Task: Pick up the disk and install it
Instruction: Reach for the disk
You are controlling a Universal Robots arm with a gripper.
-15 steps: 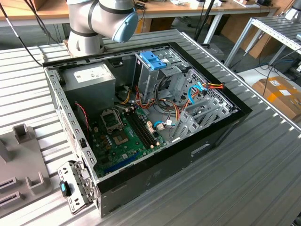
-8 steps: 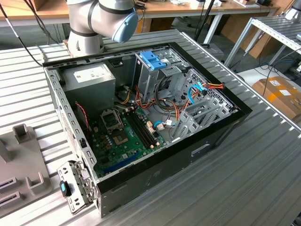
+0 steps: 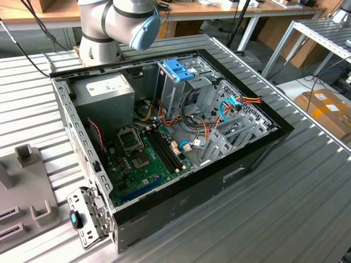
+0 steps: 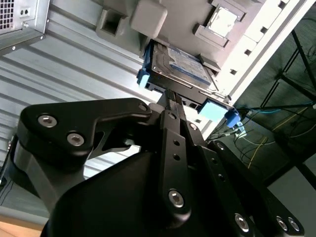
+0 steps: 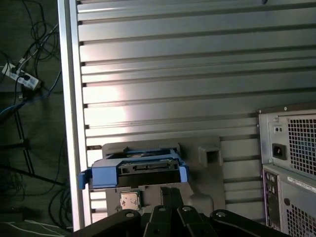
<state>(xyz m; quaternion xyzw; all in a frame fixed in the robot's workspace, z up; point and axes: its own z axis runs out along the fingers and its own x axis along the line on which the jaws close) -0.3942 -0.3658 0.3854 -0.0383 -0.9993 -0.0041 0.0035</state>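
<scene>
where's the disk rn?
In both wrist views the disk sits in the grey holder on the ribbed table, near the table's edge, close in front of the gripper.

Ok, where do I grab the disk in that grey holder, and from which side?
Probably the disk by its exposed end, midway between the blue side rails, pinching the two flat faces. Come in along its length from the end facing the gripper: it stands upright in the grey holder, and the rails stick out at both sides.
</scene>
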